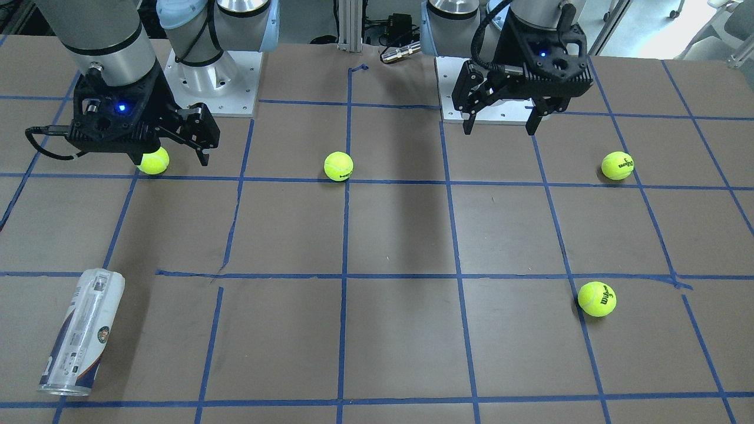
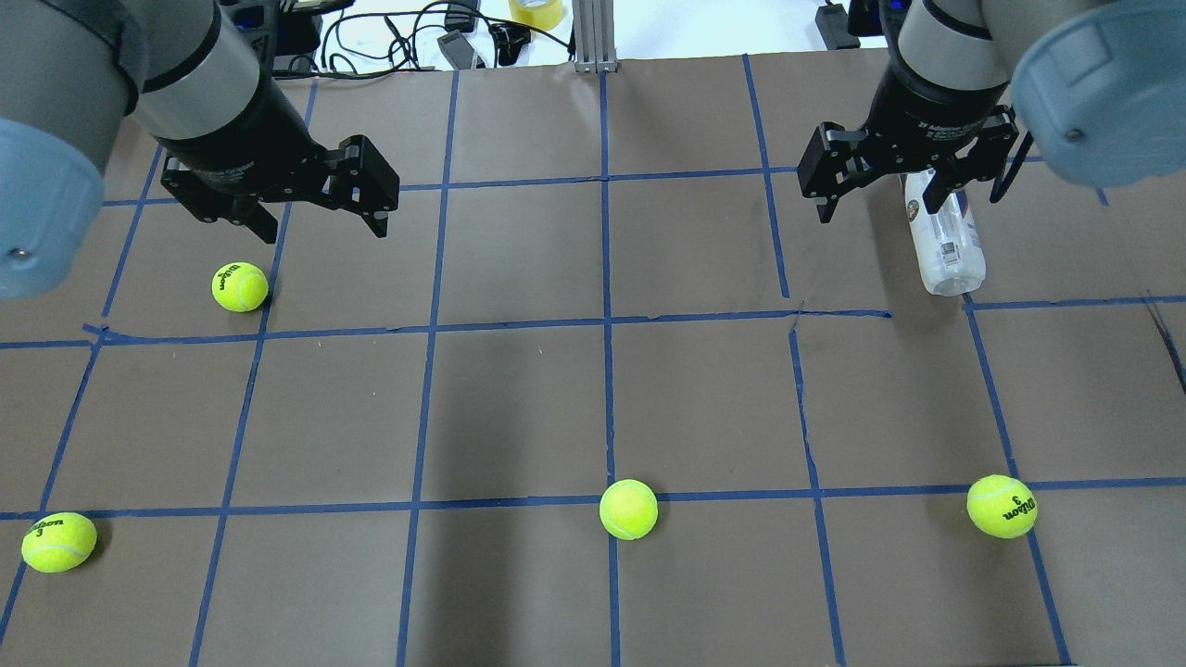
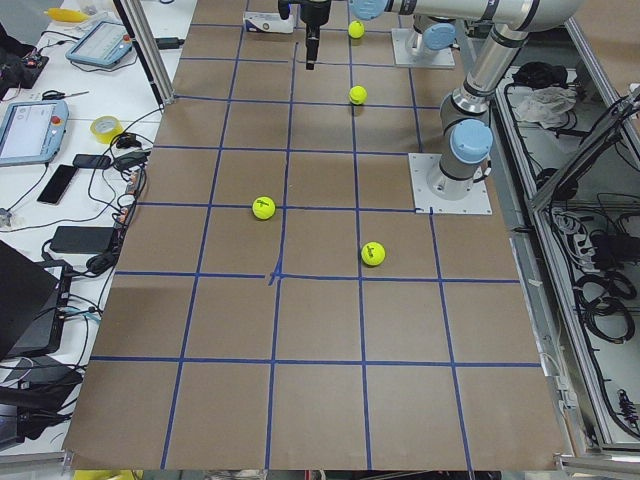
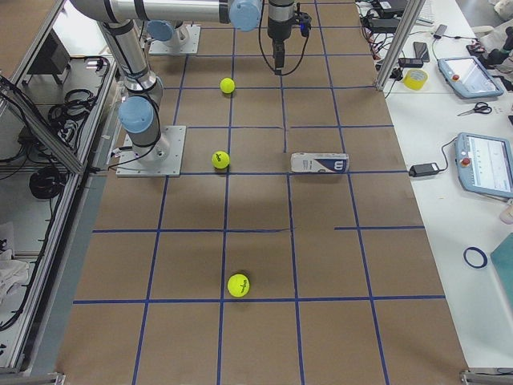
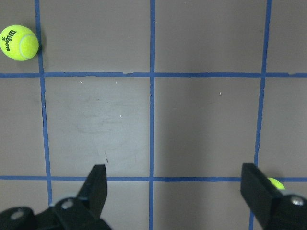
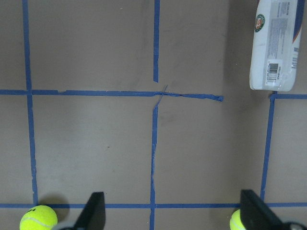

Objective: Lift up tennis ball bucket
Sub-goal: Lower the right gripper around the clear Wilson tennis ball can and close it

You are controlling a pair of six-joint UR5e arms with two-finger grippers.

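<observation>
- while you are looking down from the right wrist, the right gripper (image 6: 172,218) is hovering above the table (image 6: 96,143) with its jaws spread wide and nothing between them.
- the tennis ball bucket (image 6: 276,45) is lying on its side, well ahead of that gripper and out past its right-hand finger, touching neither finger.
- a first ball (image 6: 38,218) is sitting just outside its left-hand finger, and a second ball (image 6: 235,221) is peeking out beside the right-hand one.
- the left gripper (image 5: 175,191) is hanging jaws wide apart too, gripping nothing, with the bucket lying well away beyond the right gripper.
- a third ball (image 5: 19,42) is resting well ahead of the left gripper, out past one finger, while a fourth ball (image 5: 275,182) is showing half hidden behind the other.
</observation>
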